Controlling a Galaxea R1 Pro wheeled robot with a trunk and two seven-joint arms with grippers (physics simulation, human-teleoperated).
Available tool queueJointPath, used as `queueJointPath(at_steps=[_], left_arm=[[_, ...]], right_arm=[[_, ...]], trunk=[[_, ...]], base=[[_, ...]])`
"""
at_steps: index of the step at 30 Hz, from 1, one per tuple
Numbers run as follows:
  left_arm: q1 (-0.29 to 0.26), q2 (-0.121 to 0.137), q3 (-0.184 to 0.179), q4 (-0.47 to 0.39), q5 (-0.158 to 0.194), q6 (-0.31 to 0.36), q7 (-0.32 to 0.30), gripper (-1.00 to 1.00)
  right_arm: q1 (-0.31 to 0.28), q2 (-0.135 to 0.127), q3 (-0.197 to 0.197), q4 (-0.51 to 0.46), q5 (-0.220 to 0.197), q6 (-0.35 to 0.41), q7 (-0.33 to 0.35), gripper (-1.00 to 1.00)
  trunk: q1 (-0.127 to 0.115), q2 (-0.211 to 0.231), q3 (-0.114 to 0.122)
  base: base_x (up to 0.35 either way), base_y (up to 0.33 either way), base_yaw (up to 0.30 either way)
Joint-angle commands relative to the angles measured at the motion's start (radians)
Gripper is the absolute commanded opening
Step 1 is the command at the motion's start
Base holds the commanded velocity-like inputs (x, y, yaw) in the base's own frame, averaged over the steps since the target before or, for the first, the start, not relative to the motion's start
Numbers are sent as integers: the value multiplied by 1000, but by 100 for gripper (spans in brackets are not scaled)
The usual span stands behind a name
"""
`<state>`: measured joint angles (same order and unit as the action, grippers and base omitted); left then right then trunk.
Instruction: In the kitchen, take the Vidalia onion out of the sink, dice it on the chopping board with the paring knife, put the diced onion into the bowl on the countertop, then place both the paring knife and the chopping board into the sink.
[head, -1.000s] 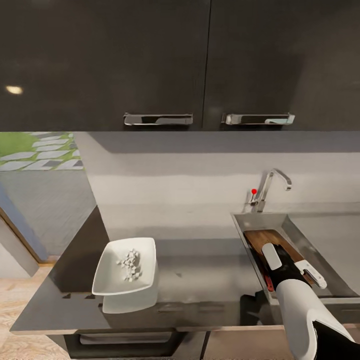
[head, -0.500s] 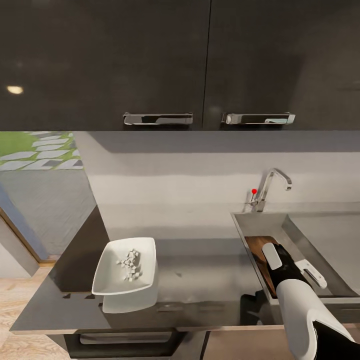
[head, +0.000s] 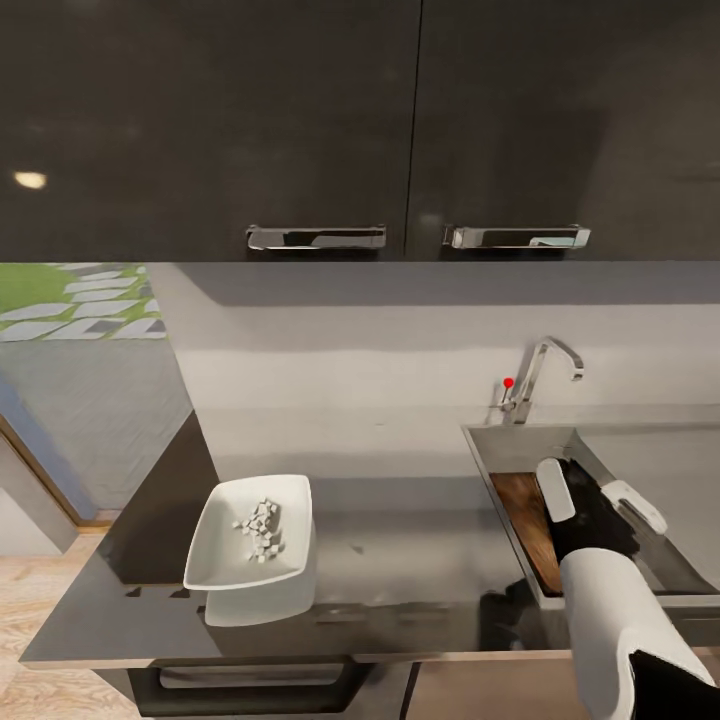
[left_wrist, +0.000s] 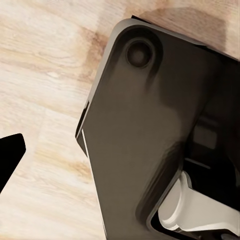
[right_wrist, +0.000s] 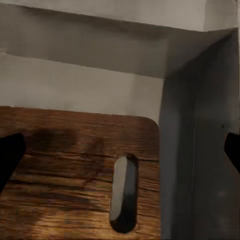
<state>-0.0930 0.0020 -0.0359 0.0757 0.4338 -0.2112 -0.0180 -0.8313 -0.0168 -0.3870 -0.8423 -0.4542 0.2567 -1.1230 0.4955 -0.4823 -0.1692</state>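
The dark brown chopping board (head: 524, 520) lies inside the sink (head: 520, 438), against its left wall. In the right wrist view the chopping board (right_wrist: 70, 165) shows its wood grain and an oval handle slot. My right gripper (head: 597, 497) hangs open just above the board, its white pads (head: 556, 489) spread apart and holding nothing. The paring knife is hidden. The white bowl (head: 250, 535) sits on the countertop (head: 400, 560) at the left with diced onion (head: 260, 530) in it. One dark fingertip of my left gripper (left_wrist: 10, 155) shows over the wooden floor.
The chrome tap (head: 545, 370) with its red knob (head: 508, 382) stands behind the sink. The flat drainboard (head: 660, 470) runs to the right. Dark wall cabinets (head: 400, 130) hang overhead. The robot's dark base (left_wrist: 150, 130) sits below the left wrist.
The board has dropped lower into the basin. My right gripper has let it go, spread wider and lifted toward the back. The knife's red handle no longer shows.
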Motion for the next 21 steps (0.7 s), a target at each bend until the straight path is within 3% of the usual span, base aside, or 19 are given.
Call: queueJointPath(at_steps=[1,5,9,13,21], left_arm=[[-2,0,-4,3,5,-7,-2,100],[-2,1,-4,3,5,-11,-2,100],[-2,2,-4,2,5,-15,-2,100],[-2,3,-4,0,5,-17,-2,100],[-2,2,-4,-3,3,-35,-2,100]], right_arm=[[-1,0,12,-67,-3,82,-4,100],[-1,-2,27,-220,-4,250,5,100],[0,-2,65,-266,-4,377,87,100],[0,-9,108,-274,-2,413,184,100],[0,-98,163,-270,1,423,414,100]], trunk=[[1,-2,-2],[1,-2,-2],[1,-2,-2],[1,-2,-2],[1,-2,-2]], base=[[0,0,0],[0,0,0],[0,0,0],[0,0,0],[0,0,0]])
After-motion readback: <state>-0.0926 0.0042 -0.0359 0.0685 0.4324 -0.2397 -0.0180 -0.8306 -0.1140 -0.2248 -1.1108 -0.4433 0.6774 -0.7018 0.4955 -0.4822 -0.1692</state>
